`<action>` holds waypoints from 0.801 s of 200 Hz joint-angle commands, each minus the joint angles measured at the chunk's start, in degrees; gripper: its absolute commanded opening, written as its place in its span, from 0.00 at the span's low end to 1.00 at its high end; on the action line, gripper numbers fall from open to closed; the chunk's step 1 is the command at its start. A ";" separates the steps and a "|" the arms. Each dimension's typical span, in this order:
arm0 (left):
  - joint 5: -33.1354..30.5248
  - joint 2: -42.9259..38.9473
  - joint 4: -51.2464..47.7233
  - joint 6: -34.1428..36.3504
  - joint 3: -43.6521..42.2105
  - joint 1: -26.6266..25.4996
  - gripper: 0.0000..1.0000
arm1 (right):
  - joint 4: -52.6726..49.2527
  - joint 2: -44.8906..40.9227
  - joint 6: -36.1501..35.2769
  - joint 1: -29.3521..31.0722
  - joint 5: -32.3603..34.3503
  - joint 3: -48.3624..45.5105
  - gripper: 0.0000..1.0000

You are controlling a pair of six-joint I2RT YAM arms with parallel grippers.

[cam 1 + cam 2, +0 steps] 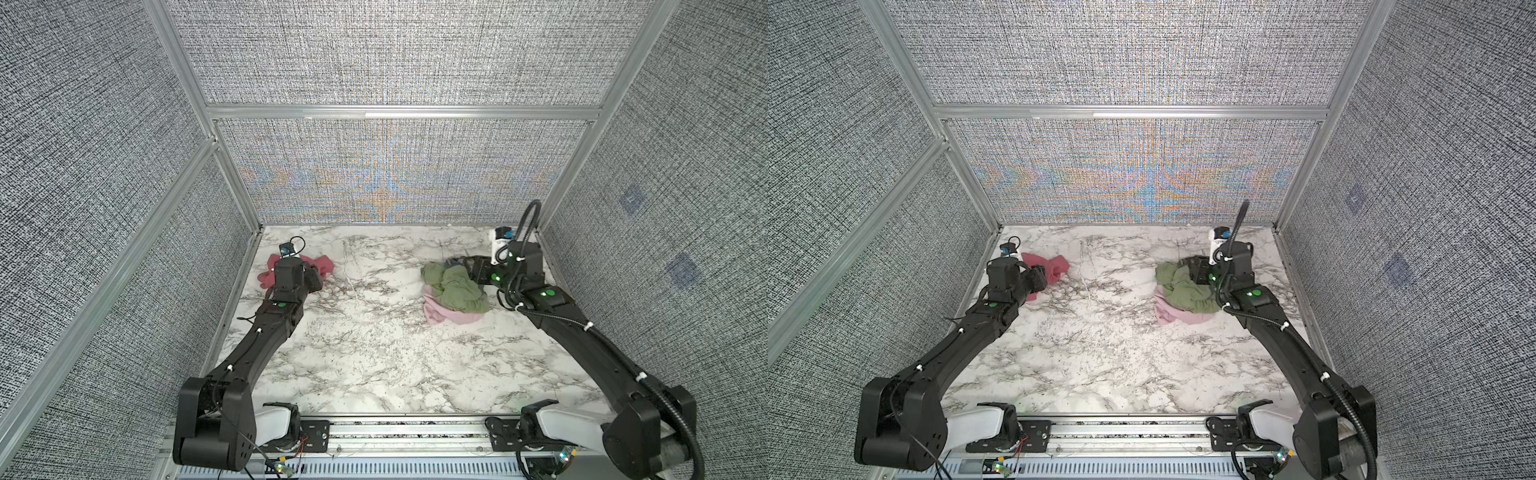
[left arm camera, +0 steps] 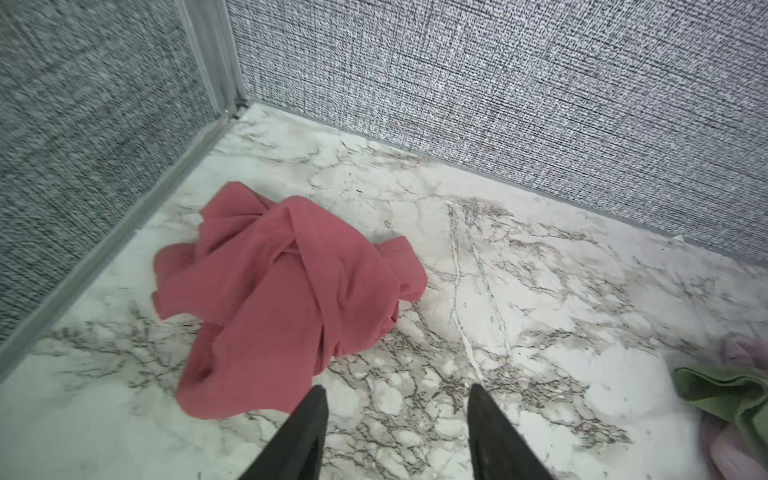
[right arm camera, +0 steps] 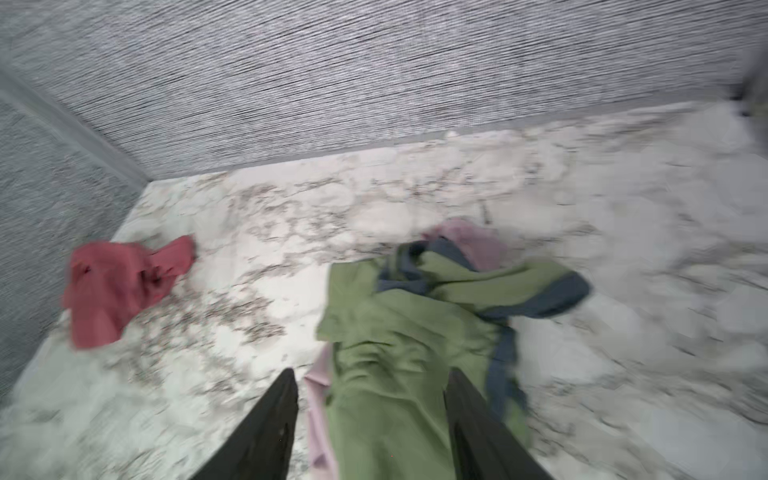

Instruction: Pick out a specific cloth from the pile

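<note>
The cloth (image 2: pixel 282 282), deep rose-red and crumpled, lies on the marble table near the far left corner; it also shows in both top views (image 1: pixel 326 264) (image 1: pixel 1057 266) and in the right wrist view (image 3: pixel 112 286). My left gripper (image 2: pixel 397 388) hangs open just beside it with only bare marble between its fingers, and partly covers it in both top views (image 1: pixel 312 277) (image 1: pixel 1038 278). The pile (image 1: pixel 455 291) (image 1: pixel 1187 293) of olive-green, pale pink and grey-blue cloths sits at the far right. My right gripper (image 3: pixel 372 374) moves fast, open and empty, well above the pile; that view is blurred.
Grey fabric walls with aluminium rails (image 1: pixel 232 216) close in the marble table (image 1: pixel 374 353) on three sides. The red cloth lies close to the left wall, the pile close to the right arm (image 1: pixel 548 299). A corner of the pile (image 2: pixel 727 390) shows in the left wrist view.
</note>
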 commanded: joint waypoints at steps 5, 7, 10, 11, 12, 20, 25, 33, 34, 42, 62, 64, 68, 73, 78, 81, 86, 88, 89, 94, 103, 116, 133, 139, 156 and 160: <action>-6.93 -1.63 7.09 4.97 -2.95 -0.12 0.63 | 3.49 -1.96 -4.26 -4.12 6.49 -6.04 0.70; -7.00 -1.72 7.47 5.52 -3.11 -0.14 0.64 | 3.74 -2.09 -4.39 -4.57 6.66 -6.51 0.71; -7.02 -1.85 7.91 5.98 -3.34 -0.19 0.64 | 4.17 -2.34 -4.55 -5.17 6.99 -7.18 0.72; -7.02 -1.89 8.11 6.04 -3.49 -0.12 0.64 | 4.34 -2.41 -4.61 -5.38 7.09 -7.44 0.72; -7.07 -1.95 8.29 6.16 -3.61 -0.13 0.64 | 4.55 -2.45 -4.68 -5.58 7.23 -7.65 0.72; -8.06 -2.25 9.62 6.49 -4.53 -0.14 0.65 | 6.45 -3.05 -5.05 -7.30 8.21 -9.68 0.75; -9.24 -2.46 10.70 6.51 -5.40 -0.21 0.65 | 7.49 -3.33 -5.41 -8.18 9.15 -10.75 0.77; -11.68 -2.77 12.61 6.22 -6.67 -0.10 0.68 | 9.38 -3.69 -6.03 -9.34 11.17 -12.47 0.79; -12.08 -2.79 12.87 6.12 -6.78 -0.08 0.68 | 9.53 -3.71 -6.10 -9.49 11.42 -12.76 0.79; -15.10 -3.06 15.32 5.58 -8.26 -0.08 0.71 | 12.41 -3.80 -6.78 -10.59 13.20 -14.67 0.80; -17.39 -3.48 23.44 9.50 -12.65 -0.06 0.74 | 20.57 -2.71 -7.44 -12.00 17.34 -19.69 0.81; -17.59 -3.54 24.33 9.79 -12.97 -0.08 0.74 | 21.41 -2.57 -7.56 -12.05 17.51 -20.12 0.81; -17.99 -3.53 25.67 10.46 -13.68 -0.06 0.74 | 23.07 -2.05 -7.77 -12.09 17.84 -20.99 0.81; -18.64 -3.50 27.53 10.87 -14.57 -0.13 0.75 | 25.07 -1.47 -8.15 -12.16 18.01 -22.01 0.82; -19.59 -3.36 29.50 11.05 -15.65 -0.06 0.76 | 26.89 -0.71 -8.27 -12.19 18.34 -22.80 0.82; -20.05 -3.21 30.70 11.42 -16.24 -0.06 0.77 | 27.94 -0.24 -8.23 -12.25 18.66 -23.22 0.82; -20.67 -3.08 32.76 11.92 -17.32 -0.13 0.77 | 29.62 0.68 -8.07 -12.27 19.22 -23.92 0.82; -20.89 -2.96 33.55 12.18 -17.74 -0.12 0.77 | 30.27 0.94 -8.07 -12.27 19.32 -24.12 0.82; -21.03 -2.93 33.98 12.22 -17.94 -0.09 0.77 | 30.57 1.11 -8.04 -12.32 19.41 -24.30 0.82; -21.75 -2.75 36.18 12.73 -19.01 -0.06 0.78 | 32.01 1.95 -8.05 -12.36 19.64 -24.85 0.82; -22.39 -2.10 40.98 14.23 -21.23 0.07 0.78 | 34.62 3.16 -8.28 -12.36 19.80 -25.68 0.82; -22.23 -0.86 46.92 17.10 -23.75 0.20 0.78 | 38.67 4.78 -9.02 -12.36 19.80 -27.14 0.82; -22.02 1.25 52.51 18.73 -26.03 0.29 0.79 | 45.70 6.25 -9.64 -12.36 19.74 -29.76 0.83; -21.86 2.21 54.01 19.01 -26.66 0.44 0.79 | 48.44 6.73 -9.71 -12.36 19.68 -30.73 0.83; -20.79 5.00 55.86 18.47 -27.29 0.97 0.79 | 55.20 8.04 -11.16 -12.36 18.57 -33.21 0.83; -20.23 5.56 55.73 18.26 -27.22 1.05 0.79 | 56.44 8.40 -11.52 -12.36 18.45 -33.74 0.84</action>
